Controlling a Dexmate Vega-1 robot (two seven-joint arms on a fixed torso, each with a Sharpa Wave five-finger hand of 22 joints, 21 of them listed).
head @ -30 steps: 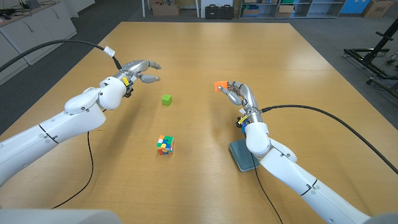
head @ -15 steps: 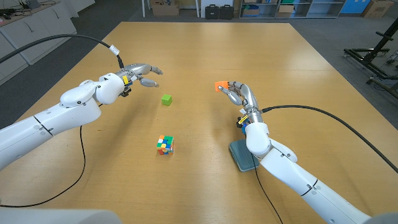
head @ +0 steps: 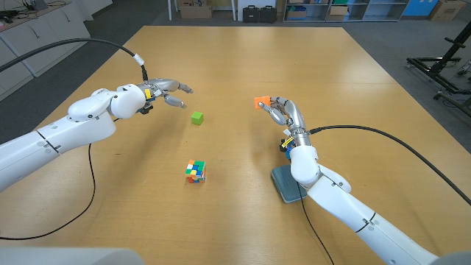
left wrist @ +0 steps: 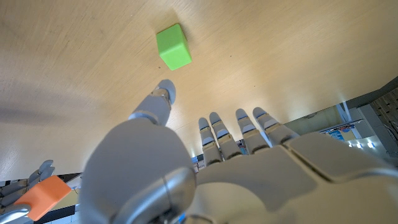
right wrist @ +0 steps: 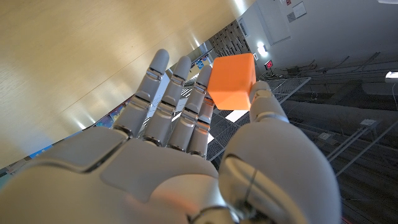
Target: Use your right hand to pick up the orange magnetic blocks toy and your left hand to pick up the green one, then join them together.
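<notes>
Robot arms reach over a large light wooden table (head: 353, 73). Right hand (head: 283, 112), right of centre, pinches the small orange magnetic cube (head: 261, 102) between thumb and fingertips, lifted off the surface, so its pick-up looks done. Left hand (head: 163, 90) hovers on the left with fingers spread, grasping nothing, near the small green magnetic cube (head: 196, 117), which lies untouched on the table at centre. Picking up the green and joining the two remain. A multicoloured puzzle cube (head: 195, 171) sits nearer; a grey-blue pad (head: 283, 184) lies under the right arm. Beyond the far edge stand storage boxes (head: 197, 9) and grey floor.
</notes>
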